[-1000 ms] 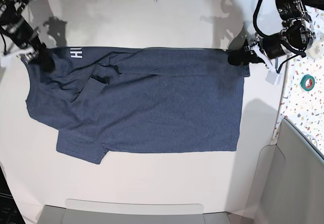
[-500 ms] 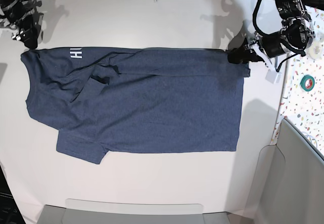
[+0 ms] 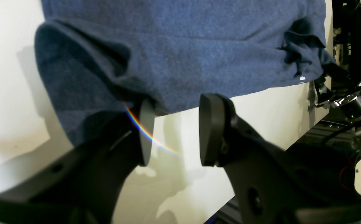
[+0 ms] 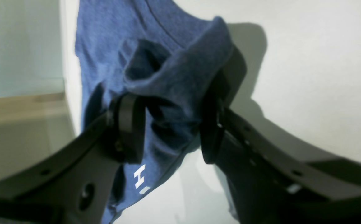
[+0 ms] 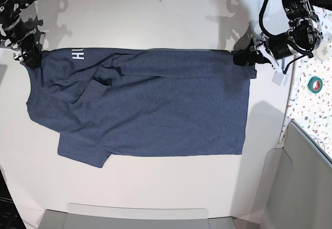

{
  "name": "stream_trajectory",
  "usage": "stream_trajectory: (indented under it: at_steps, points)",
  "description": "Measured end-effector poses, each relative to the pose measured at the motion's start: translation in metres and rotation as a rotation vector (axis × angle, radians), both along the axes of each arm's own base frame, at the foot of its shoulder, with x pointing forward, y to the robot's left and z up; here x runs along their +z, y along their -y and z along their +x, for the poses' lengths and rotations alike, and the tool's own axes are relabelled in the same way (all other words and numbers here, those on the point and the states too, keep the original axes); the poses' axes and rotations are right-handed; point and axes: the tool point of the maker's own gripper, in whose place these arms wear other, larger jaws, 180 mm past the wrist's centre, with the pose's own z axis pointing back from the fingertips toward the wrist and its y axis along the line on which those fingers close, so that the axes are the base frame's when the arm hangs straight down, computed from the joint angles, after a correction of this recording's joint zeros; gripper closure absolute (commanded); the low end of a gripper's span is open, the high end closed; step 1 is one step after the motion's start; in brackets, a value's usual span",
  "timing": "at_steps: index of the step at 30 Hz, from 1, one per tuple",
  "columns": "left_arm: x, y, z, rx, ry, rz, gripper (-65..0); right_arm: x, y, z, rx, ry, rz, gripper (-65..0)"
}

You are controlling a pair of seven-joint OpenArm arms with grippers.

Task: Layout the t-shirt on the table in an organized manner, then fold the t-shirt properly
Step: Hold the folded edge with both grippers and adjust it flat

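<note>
**Right claw returns to the shirt's lettered corner**

The right claw [image 5: 30, 53] has moved back down onto the dark navy-blue heathered cotton t-shirt [image 5: 155, 104], closing around a bunched fold [image 4: 180, 84] near the white lettering [image 5: 78, 56]. The shirt lies spread across the white matte surface [image 5: 155, 16]. At the shirt's opposite top corner, the left claw [image 5: 244, 58] sits with fabric between its parted pads [image 3: 210, 127]; whether it grips, I cannot tell.

1. You can read white block letters on the t-shirt [image 5: 140, 104], at its far-left corner near the far-left corner of the table [image 5: 155, 22]: "HU", then the fabric folds over.
2. In the right wrist view you get only an "H" and a partial letter.
</note>
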Motion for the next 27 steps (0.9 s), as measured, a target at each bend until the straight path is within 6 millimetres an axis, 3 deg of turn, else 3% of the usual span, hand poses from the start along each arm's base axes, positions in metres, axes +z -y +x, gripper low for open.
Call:
stream_trajectory:
  at_steps: [2,7,12,15,19,22,27]
  points:
    - [0.0,0.0,0.0,0.0,0.0,0.0,-23.3,-0.001,0.0,0.002,0.002,-0.008,-0.004,-22.3]
    - [0.003,-0.009,0.002,0.026,0.009,0.007,-23.6,-0.003,-0.001,0.002,-0.003,-0.011,-0.016,0.0]
    - [0.018,-0.058,0.004,0.189,0.062,0.041,-25.3,-0.003,-0.001,0.001,-0.004,-0.015,-0.02,0.0]
    - [0.015,-0.071,-0.009,0.231,0.045,0.054,-26.5,-0.003,-0.001,0.0,-0.003,-0.015,-0.019,0.0]
    - [0.001,-0.069,-0.028,0.299,0.002,0.007,-26.7,-0.004,-0.001,0.0,-0.001,-0.016,-0.021,0.0]
    - [-0.014,-0.05,-0.042,0.321,-0.042,-0.051,-27.9,-0.003,-0.001,0.0,0.0,-0.015,-0.022,0.0]
    - [-0.024,-0.018,-0.044,0.345,-0.061,-0.152,-31.2,-0.004,-0.001,-0.001,-0.003,-0.013,-0.02,0.0]
